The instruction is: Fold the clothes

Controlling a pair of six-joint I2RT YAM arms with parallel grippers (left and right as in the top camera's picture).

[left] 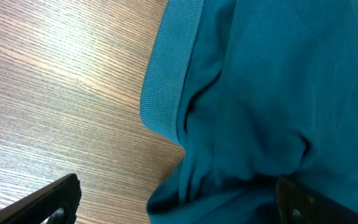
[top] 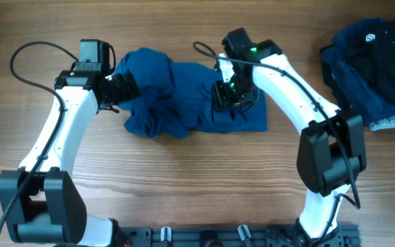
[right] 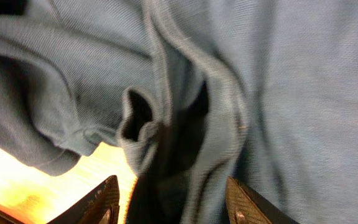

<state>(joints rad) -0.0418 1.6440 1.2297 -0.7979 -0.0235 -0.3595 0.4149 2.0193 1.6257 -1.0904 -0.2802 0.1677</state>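
Note:
The medium-blue shirt [top: 177, 96] lies crumpled on the wooden table, bunched high on its left and flatter toward its right edge. My left gripper [top: 125, 89] is at the shirt's left side. In the left wrist view its jaws [left: 179, 211] are spread wide, with a ribbed hem and folds of the shirt [left: 272, 93] reaching between them. My right gripper [top: 228, 96] is over the shirt's right part. In the right wrist view its jaws [right: 176, 208] are open around a raised fold of the shirt [right: 303, 93], not closed on it.
A pile of dark navy and black garments [top: 372, 58] lies at the far right of the table, with a grey piece under its lower edge. Bare wooden tabletop [top: 184, 185] lies in front of the shirt.

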